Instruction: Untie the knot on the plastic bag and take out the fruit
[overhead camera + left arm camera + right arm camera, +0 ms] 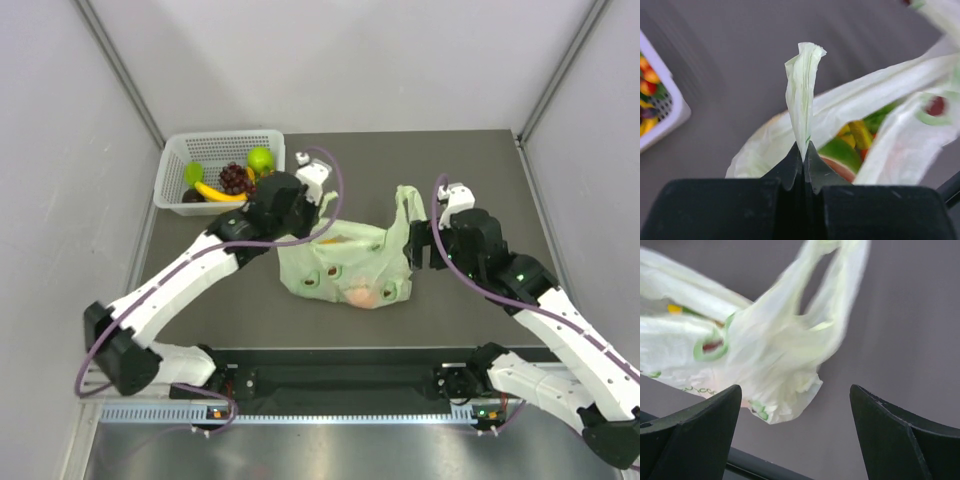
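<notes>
Grey tabletop [470,300] with pale walls behind carries everything. Off to the left of the left gripper [804,150] sits a white lattice basket [175,160], holding a green apple [261,158], a dark grape bunch [235,178] and a banana [218,192]. From above, the left arm's wrist covers the basket's near right corner.

Between the two grippers lies the plastic bag [345,265], slumped on the tabletop with its long axis running from one gripper to the other. The left gripper is clamped on one handle loop [802,95], a twisted strip that stands straight out from the fingertips. Just beyond it the bag's mouth gapes, showing the fruit [855,135] inside in yellow, green and red.

The right gripper [795,390] has its fingers wide apart, holding nothing. The bag's other handle loop [405,205] rises upright just ahead of it and to its left, apart from the pinched one. Its wrist view is blurred.
</notes>
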Tool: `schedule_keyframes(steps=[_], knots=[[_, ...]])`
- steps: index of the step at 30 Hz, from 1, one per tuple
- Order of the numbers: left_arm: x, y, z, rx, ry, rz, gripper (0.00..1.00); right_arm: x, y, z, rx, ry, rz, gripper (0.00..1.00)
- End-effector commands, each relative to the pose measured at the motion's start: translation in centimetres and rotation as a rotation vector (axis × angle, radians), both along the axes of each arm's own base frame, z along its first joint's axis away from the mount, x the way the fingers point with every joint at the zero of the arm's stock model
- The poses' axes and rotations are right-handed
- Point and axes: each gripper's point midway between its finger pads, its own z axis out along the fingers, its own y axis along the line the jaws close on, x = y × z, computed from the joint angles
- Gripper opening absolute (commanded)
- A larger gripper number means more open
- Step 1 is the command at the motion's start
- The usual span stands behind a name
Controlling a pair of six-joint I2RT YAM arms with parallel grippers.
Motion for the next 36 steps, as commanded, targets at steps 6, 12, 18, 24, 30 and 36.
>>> schedule_keyframes(steps=[6,12,18,24,30,36], knots=[[-0.2,0.8,8.1,-0.293,-0.19,0.11,0.0,1.9,2.9,6.0,0.097,-0.122,0.077,0.91],[-2.8,-0.8,6.5,-0.359,-0.08,-0.001,0.0,3.8,4.3,9.2,0.046,-0.175,0.089,0.93],[-5.3,0.5,2.8,-0.455,-0.03,0.036,0.0,5.8,7.5,9.1,-0.038,-0.144,0.156,0.97],[-6.6,2.5,1.6,-0.524,-0.041,0.11,0.0,5.5,12.1,5.6,-0.161,-0.079,0.289,0.97],[-7.5,3.8,2.0,-0.577,-0.067,0.141,0.0,4.4,16.3,2.4,-0.306,-0.052,0.486,0.97],[-7.7,4.1,1.3,-0.579,-0.052,0.156,0.0,4.4,18.4,-1.1,-0.378,0.043,0.565,0.92]])
